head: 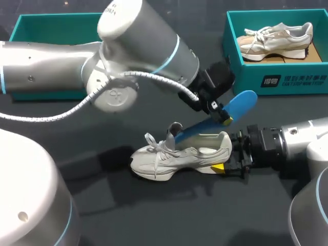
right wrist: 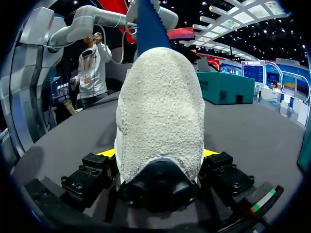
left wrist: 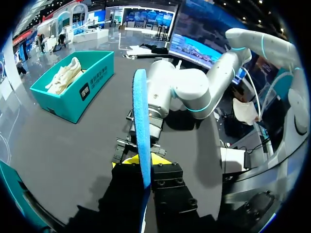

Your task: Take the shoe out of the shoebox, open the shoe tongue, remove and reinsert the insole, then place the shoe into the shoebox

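blue foam insole [head: 243, 102] poking into the cream mesh sneaker [head: 177, 156]
left gripper [head: 221, 117] pinches the insole's upper end, right gripper [head: 231, 152] squeezes the sneaker's heel

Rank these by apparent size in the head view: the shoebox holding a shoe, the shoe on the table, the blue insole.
Largest: shoebox.
Then: shoe on the table.
Smallest: insole, though its front end is hidden inside that shoe, so less sure.

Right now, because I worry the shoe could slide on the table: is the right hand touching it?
Touching. The right wrist view shows the shoe, at its heel, squeezed between both fingers of the right hand.
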Controlling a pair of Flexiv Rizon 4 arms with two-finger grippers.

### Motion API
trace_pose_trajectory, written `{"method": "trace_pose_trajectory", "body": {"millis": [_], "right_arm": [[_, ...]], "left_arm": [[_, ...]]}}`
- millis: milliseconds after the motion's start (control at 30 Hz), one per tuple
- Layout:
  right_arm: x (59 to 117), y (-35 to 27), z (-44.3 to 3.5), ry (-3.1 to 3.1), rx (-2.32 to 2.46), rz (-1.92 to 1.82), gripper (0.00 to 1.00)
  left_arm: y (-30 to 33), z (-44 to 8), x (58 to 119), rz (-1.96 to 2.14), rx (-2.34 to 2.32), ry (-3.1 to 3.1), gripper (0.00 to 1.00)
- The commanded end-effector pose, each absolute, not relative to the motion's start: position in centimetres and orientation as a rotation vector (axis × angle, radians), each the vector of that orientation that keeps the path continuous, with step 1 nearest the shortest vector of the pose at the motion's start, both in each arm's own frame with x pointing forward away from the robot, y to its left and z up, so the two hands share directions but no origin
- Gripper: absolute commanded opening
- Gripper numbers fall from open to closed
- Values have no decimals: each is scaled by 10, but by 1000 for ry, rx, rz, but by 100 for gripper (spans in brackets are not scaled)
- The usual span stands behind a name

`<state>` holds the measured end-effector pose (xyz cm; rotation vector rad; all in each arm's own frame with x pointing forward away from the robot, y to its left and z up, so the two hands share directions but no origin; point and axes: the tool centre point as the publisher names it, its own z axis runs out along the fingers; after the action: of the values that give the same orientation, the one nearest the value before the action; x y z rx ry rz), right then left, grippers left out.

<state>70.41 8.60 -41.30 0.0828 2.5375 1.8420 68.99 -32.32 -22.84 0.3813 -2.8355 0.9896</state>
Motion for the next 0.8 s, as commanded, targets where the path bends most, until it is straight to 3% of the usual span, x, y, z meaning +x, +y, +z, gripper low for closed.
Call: {"method": "trace_pose_trajectory", "body": {"millis": [33, 367, 600, 800], "right_arm": [[703, 86, -414, 2541, 84, 1837, 0], [703, 86, -414, 2541, 84, 1837, 0], [703, 86, -414, 2541, 84, 1837, 0], [703, 86, -414, 2541, 84, 1837, 0]], "left_arm": [[-306, -214, 692, 989, 359, -2807, 0], [-306, -214, 692, 989, 359, -2807, 0], [-284, -137, 666, 1403, 402, -2506, 0], [-261, -62, 648, 1512, 453, -2233, 0]]}}
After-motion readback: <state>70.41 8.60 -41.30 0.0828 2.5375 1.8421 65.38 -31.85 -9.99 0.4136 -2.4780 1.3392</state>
